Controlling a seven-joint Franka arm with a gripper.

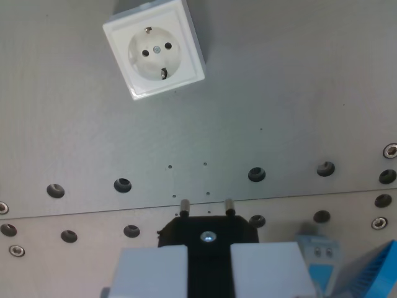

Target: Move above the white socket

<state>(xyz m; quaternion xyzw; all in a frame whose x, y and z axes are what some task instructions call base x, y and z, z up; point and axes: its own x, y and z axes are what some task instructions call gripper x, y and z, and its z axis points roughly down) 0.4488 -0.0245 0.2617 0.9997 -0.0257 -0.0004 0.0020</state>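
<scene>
Gripper [208,264] fingers [152,270] sit at the bottom of the wrist view, closed on a black plug [208,234] whose two metal pins [184,206] point up the picture. White socket [154,49] lies flat on the grey metal plate [279,93] near the top, left of centre, turned slightly, well apart from the plug. Blue part [319,261] shows at bottom right.

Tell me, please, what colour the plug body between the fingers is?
Black plug body, with two metal pins, held in the end effector; wrist view.
</scene>
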